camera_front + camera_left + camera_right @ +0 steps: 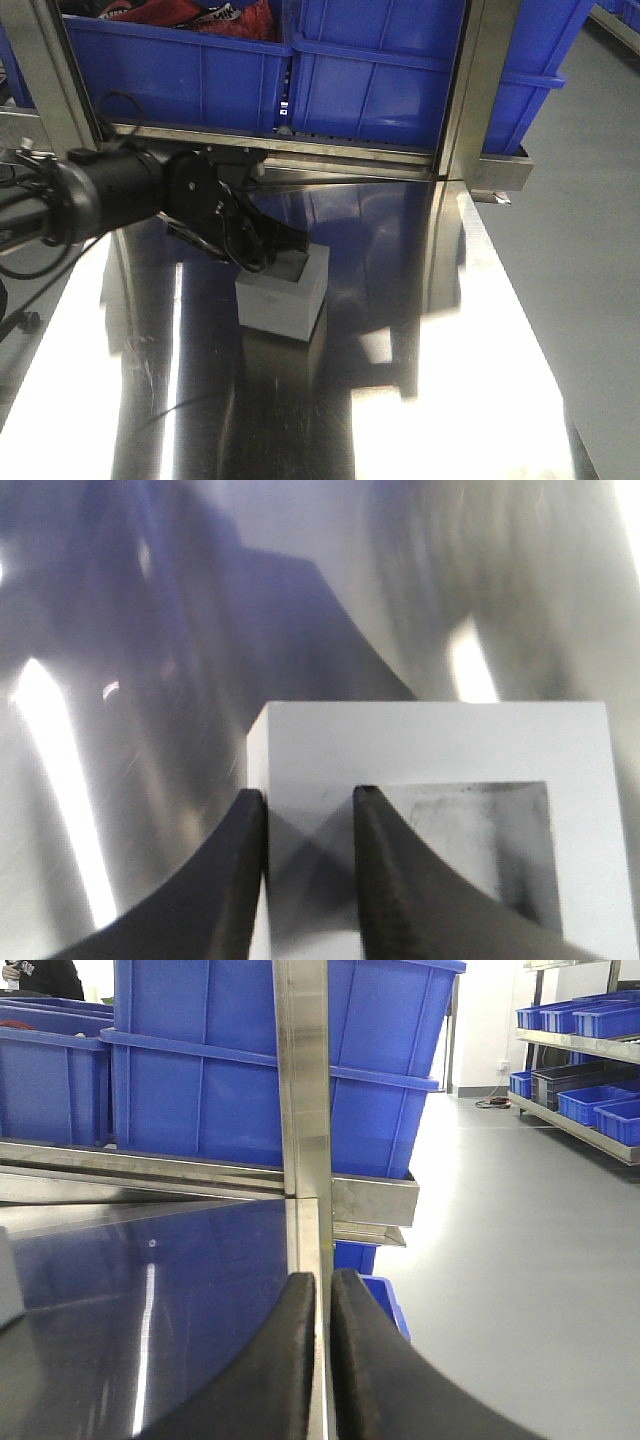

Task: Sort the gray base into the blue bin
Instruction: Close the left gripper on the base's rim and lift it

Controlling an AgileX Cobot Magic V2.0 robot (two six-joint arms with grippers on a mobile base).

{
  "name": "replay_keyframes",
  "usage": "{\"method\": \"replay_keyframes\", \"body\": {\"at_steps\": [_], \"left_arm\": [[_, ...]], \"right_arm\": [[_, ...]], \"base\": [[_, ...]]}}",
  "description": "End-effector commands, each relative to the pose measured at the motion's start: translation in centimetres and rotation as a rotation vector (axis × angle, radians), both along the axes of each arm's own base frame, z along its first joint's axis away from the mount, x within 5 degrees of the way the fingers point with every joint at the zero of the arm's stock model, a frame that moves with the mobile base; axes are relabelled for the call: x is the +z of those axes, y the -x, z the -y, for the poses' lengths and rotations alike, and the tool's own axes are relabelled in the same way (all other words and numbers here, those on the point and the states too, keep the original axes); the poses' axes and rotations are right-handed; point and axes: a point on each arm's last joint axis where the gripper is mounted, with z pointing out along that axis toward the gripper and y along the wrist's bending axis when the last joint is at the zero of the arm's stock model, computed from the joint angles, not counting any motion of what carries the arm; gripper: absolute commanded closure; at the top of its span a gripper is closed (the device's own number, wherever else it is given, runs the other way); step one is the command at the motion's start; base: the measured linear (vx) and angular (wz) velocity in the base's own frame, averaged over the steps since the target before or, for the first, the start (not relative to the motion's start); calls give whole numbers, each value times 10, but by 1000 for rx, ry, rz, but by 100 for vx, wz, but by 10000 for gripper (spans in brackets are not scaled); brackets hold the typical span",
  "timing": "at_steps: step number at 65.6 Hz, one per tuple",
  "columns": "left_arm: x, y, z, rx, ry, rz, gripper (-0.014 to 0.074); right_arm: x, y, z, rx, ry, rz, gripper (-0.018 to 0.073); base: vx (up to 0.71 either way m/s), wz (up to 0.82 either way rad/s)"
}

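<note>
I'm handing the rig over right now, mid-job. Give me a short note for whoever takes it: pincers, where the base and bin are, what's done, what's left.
Left pincer: straddles one wall of the gray base, one finger outside and one in the top recess; it is clamped.
Right pincer: shut, holding nothing, off to the side at the table's edge.
Gray base: upright, just lifted off the steel table.
Blue bin: on the rack behind the table.
Done: approach to the base, grip, lift.
Left: carry to the bin, release.
</note>
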Motion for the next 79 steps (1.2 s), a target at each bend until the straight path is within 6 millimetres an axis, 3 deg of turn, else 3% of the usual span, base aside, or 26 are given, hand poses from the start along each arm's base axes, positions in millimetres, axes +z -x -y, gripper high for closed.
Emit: {"method": "replay_keyframes", "body": {"at_steps": [1,17,32,45,63,79], "left_arm": [[77,12,-6,-7,92,236,601],[146,57,-24,-25,175,474,601],[170,117,-51,-36,258,659,601],[168,171,-81,-29,312,763,601],[144,244,-121,-20,394,921,601],[126,292,-147,-14,451,1028,601]], "right_arm": [[7,1,0,-3,13,81,564],[7,1,0,-3,13,81,564],[7,1,0,-3,13,81,564],[7,1,0,-3,13,81,564],[7,1,0,-3,13,81,564],[7,1,0,-3,13,81,564]], "base": [[0,0],[0,0],[0,0],[0,0],[0,0],[0,0]]}}
